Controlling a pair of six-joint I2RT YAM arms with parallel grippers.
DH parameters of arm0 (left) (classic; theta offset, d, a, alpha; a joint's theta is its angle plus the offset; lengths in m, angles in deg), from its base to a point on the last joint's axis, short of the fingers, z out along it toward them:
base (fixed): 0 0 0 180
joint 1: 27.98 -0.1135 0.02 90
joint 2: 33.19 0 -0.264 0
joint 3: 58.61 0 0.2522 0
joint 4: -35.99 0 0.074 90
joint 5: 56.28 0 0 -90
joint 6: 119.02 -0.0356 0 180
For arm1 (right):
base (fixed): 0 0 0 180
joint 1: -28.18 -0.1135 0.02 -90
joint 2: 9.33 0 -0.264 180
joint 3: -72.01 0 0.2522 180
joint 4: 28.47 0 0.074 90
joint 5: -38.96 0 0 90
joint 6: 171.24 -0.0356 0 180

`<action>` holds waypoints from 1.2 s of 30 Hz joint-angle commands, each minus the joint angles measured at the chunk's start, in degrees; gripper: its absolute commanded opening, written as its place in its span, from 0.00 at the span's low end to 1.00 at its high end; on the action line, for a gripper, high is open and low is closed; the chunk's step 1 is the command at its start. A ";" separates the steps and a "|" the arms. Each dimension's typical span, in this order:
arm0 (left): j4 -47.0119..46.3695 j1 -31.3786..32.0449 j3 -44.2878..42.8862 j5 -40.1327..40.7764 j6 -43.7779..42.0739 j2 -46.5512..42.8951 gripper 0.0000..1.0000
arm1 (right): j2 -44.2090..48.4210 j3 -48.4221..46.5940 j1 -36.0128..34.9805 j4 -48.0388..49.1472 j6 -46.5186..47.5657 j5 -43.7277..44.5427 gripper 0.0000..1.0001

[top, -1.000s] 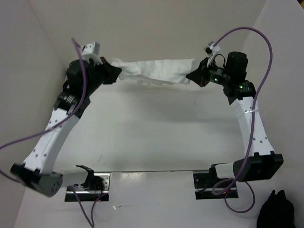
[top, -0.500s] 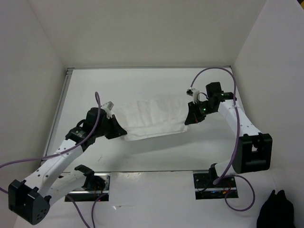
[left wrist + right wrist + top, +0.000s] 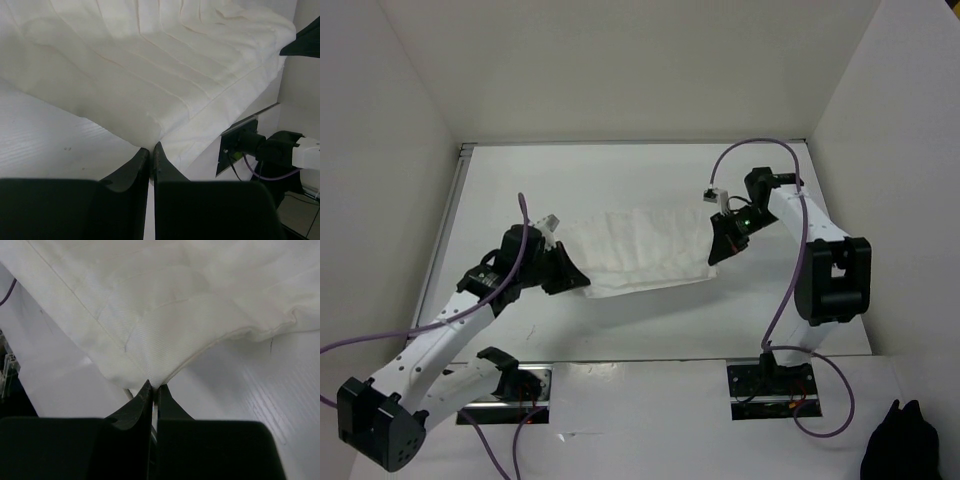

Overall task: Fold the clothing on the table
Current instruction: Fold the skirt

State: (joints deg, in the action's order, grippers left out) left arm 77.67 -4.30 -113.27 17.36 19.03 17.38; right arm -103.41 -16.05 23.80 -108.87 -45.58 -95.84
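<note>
The clothing is a white textured cloth held up above the table, stretched between both arms. My left gripper is at its near left corner. In the left wrist view the jaws stand almost together with the edge of the clothing pinched at their tips. My right gripper is at the near right corner. In the right wrist view it is shut on a corner of the clothing, whose hem runs up to the right.
White upright walls stand round the table on the left, the back and the right. A metal rail runs along the left edge. The arm bases sit at the near edge. A black object lies at the lower right.
Both arms swung down and toward the near edge, bringing the cloth from a raised, stretched strip at the back to a lower place above the table. Over the last half second the cloth shifted only slightly.
</note>
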 commanded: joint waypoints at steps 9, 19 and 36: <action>-4.00 -3.72 -14.10 2.56 -0.41 8.13 0.10 | -3.82 -13.48 0.78 -2.38 -0.49 -11.01 0.00; -8.07 -19.36 -35.27 -2.27 -2.88 39.15 0.72 | -17.71 -36.24 -2.30 29.36 -35.92 4.23 0.80; -6.13 -14.81 -30.21 5.45 -12.54 44.36 0.82 | -18.55 -24.46 -0.70 32.64 -2.55 0.27 0.83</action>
State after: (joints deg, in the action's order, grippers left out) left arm 70.46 -19.79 -145.36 20.37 8.98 61.07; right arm -117.49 -35.00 25.20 -74.27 -57.58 -86.51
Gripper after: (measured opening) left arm 0.822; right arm 0.832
